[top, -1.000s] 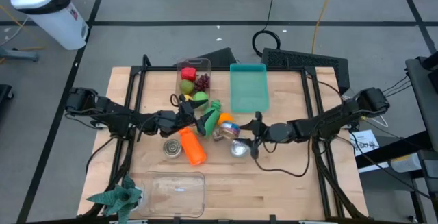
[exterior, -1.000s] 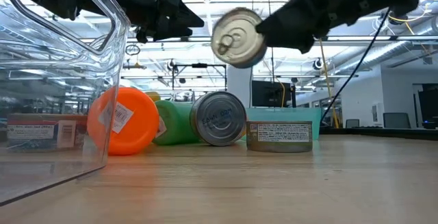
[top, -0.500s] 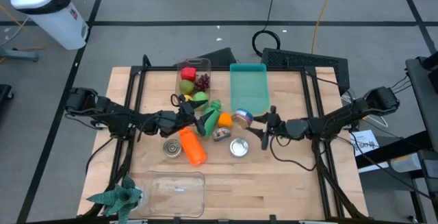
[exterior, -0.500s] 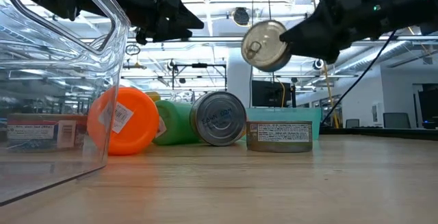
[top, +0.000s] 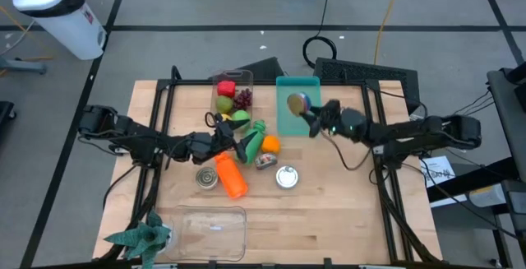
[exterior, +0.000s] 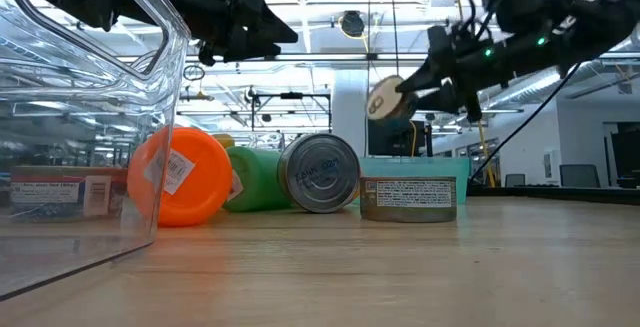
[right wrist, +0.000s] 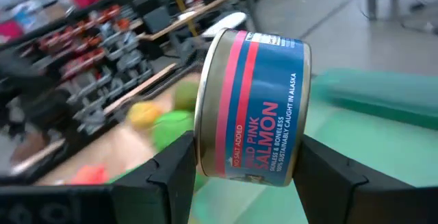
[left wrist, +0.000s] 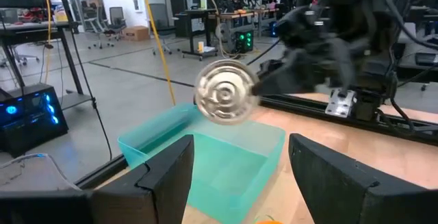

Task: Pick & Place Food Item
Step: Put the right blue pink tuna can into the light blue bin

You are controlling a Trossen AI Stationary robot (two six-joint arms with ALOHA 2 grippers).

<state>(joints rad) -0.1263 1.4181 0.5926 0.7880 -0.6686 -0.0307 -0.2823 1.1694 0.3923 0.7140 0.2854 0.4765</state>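
Observation:
My right gripper (top: 304,108) is shut on a salmon can (top: 297,102) with a red and blue label and holds it in the air over the teal bin (top: 294,126) at the table's far side. In the low view the can (exterior: 385,98) hangs above the bin's rim (exterior: 452,164). My left gripper (top: 227,142) hovers open over the table's middle, beside the green bottle (top: 251,141). Its wrist view looks at the can's ringed end (left wrist: 224,92) and the bin (left wrist: 226,162). My right gripper pinches the salmon can's lower part (right wrist: 250,166) between its two fingers (right wrist: 174,172), one finger against each flat end. The can lies on its side with the label wall (right wrist: 263,125) facing the wrist camera. It is lifted clear, above the teal bin.
An orange bottle (top: 232,177), two tins (top: 205,177) (top: 286,177), a small can (top: 265,162) and an orange fruit (top: 270,144) lie mid-table. A clear box of fruit (top: 232,96) stands beside the bin. A clear empty container (top: 210,231) and a green plant (top: 140,236) sit near the near edge.
My right gripper has carried the can from above the table's middle toward the far edge and now holds it over the teal bin. The arm has swung and turned on the way, and the can's end no longer faces the low camera squarely.

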